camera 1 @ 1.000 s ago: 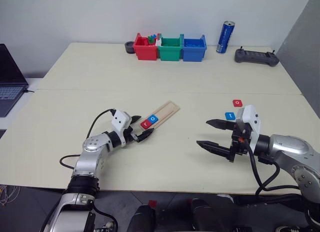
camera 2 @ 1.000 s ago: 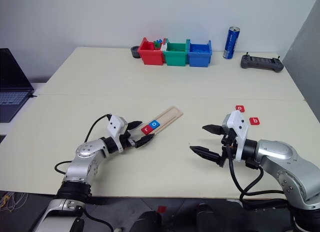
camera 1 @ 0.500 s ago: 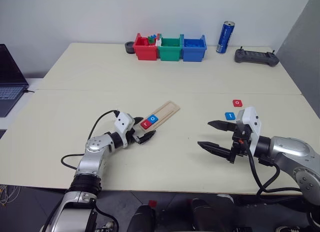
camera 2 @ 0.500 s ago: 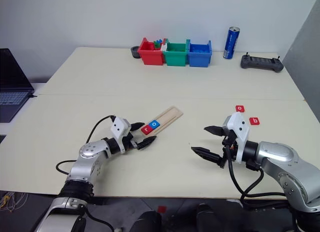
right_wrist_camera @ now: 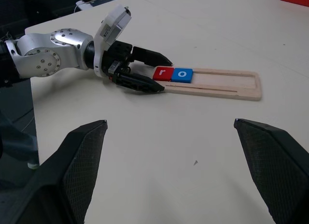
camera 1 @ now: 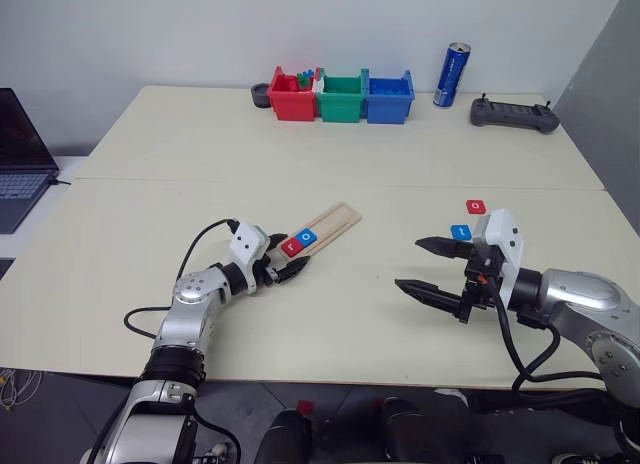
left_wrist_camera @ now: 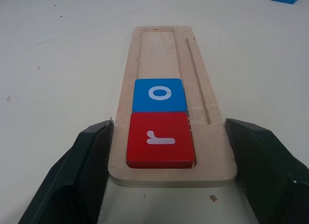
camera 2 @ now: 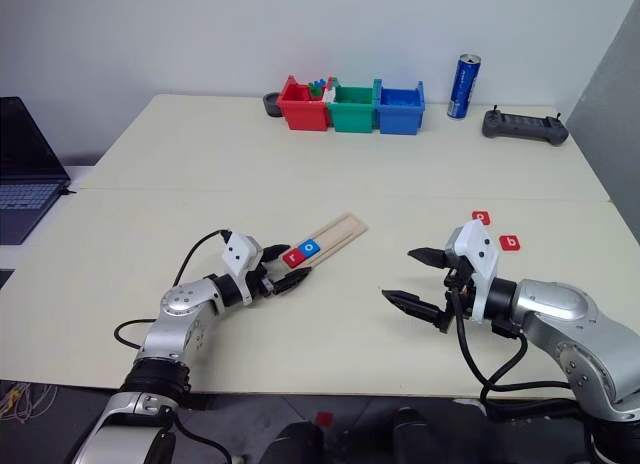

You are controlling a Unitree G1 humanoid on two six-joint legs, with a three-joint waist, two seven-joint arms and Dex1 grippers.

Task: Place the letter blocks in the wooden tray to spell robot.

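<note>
The left end effector (camera 1: 288, 268) is clenched on the near end of the wooden tray (camera 1: 325, 227), one black finger (left_wrist_camera: 82, 171) pressed against each long side of the strip. The tray lies flat on the tabletop (camera 1: 330, 154), slanting away from the left end effector. In its groove, at the gripped end, sits a red letter block (left_wrist_camera: 161, 139) with a white "r"; touching it on the far side is a blue letter block (left_wrist_camera: 159, 94) with a white "o". The rest of the groove is bare wood.

To the right of the tray, the right end effector (camera 1: 428, 266) hangs above the tabletop with its fingers spread wide and nothing between them. Just beyond it, farther from the tray, lie a blue block marked "t" (camera 1: 460, 231) and a red block marked "o" (camera 1: 476, 206). A red block marked "b" (camera 2: 510, 242) lies beside the right wrist, visible from the right eye view.

Well beyond the tray, at the tabletop's back edge, stand a red bin (camera 1: 291, 96), a green bin (camera 1: 341, 97) and a blue bin (camera 1: 388, 96) in a row. Small coloured pieces poke out of the red bin; the contents of the other two cannot be made out. Left of the bins sits a small dark round thing (camera 1: 260, 94), partly hidden. Right of them stand a blue can (camera 1: 451, 75), its print too small to read, and a dark handheld controller (camera 1: 513, 113). A laptop (camera 1: 20, 159), far left of the tray, is cut off by the frame.
</note>
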